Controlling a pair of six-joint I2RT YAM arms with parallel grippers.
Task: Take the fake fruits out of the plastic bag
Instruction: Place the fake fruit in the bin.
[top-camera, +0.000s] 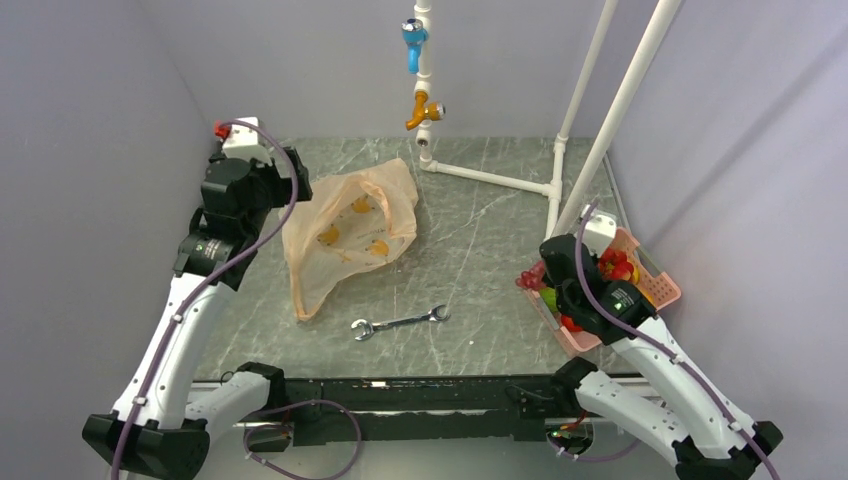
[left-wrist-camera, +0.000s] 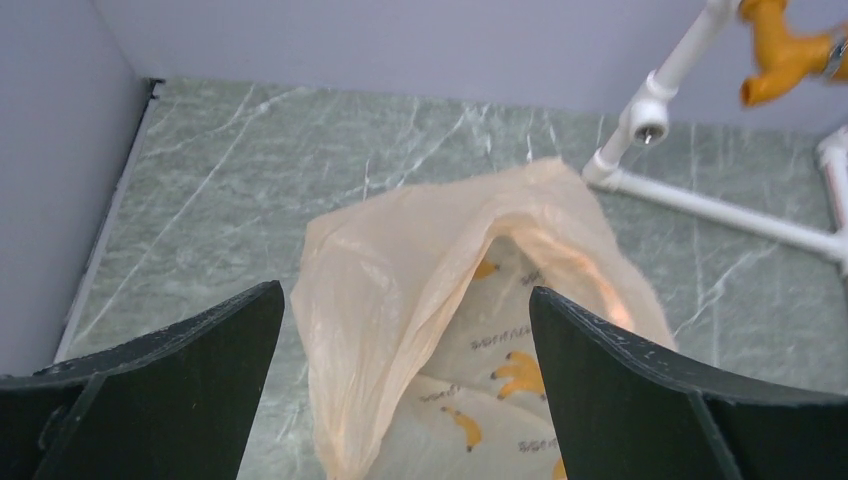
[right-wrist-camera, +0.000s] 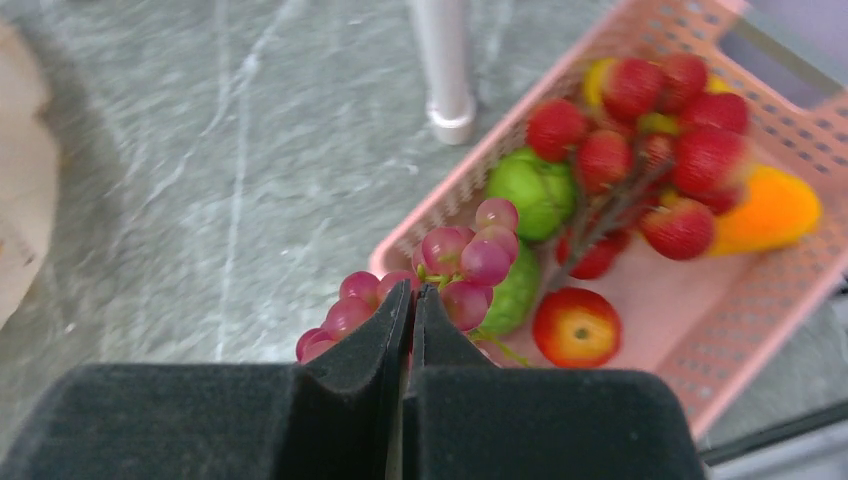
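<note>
The peach plastic bag (top-camera: 345, 235) with yellow banana prints lies crumpled at the far left of the table, its mouth gaping; no fruit shows inside it (left-wrist-camera: 380, 260). My left gripper (top-camera: 298, 186) hangs open high above the bag's far-left end (left-wrist-camera: 405, 292), fingers wide apart and touching nothing. The fake fruits lie in a pink basket (top-camera: 662, 290) at the right: green ones (right-wrist-camera: 535, 190), red berries (right-wrist-camera: 640, 90), an orange one (right-wrist-camera: 770, 210) and a red-yellow ball (right-wrist-camera: 577, 327). My right gripper (right-wrist-camera: 412, 290) is shut at the stem of the dark red grape bunch (right-wrist-camera: 465, 255), over the basket's left rim (top-camera: 530, 278).
A silver wrench (top-camera: 400, 322) lies on the green marble table between the bag and the front edge. White pipes (top-camera: 490, 178) run across the back right, with a blue and a yellow valve above. Grey walls close in on the left, back and right.
</note>
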